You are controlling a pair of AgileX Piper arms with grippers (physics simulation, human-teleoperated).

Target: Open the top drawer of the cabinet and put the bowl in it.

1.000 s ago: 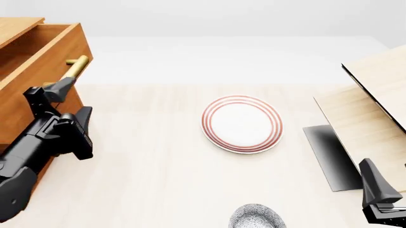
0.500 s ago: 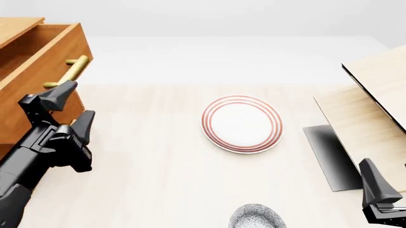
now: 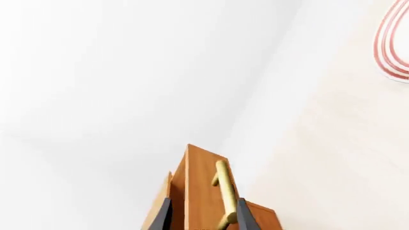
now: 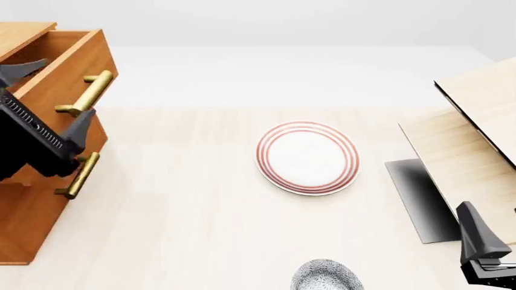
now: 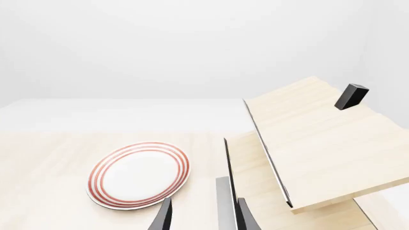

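Top drawer [image 4: 50, 63]: pulled out of the cabinet [image 4: 32, 199] at about 10 o'clock in the front view; its brass handle [image 4: 84, 93] lies between the two fingers of the left tool [image 4: 50, 96], apart from both.
Bowl [image 4: 325, 277]: on the surface [image 4: 193, 229] at about 6 o'clock in the front view, near the bottom edge, at 6 o'clock from the plate [image 4: 307, 157]; well apart from the left tool, nearer to the right tool [image 4: 482, 251].
Left tool state: wide open, it holds nothing; in the left wrist view the fingertips [image 3: 244, 216] stand on either side of the brass handle.
Right tool state: in the right wrist view the fingers [image 5: 164, 215] stand a little apart with nothing between them.
Change from one second ago: the left tool has gone up and toward 9 o'clock, from below the handle to around it; the second drawer handle [image 4: 78, 176], hidden before by the arm, now shows. Bowl, plate and right tool have not moved.
Left arm pose: comes in from the left edge, mostly out of the front view.
Right arm pose: low at about 4 o'clock, one finger pointing up, beside the pale wood panels [image 4: 472, 145].
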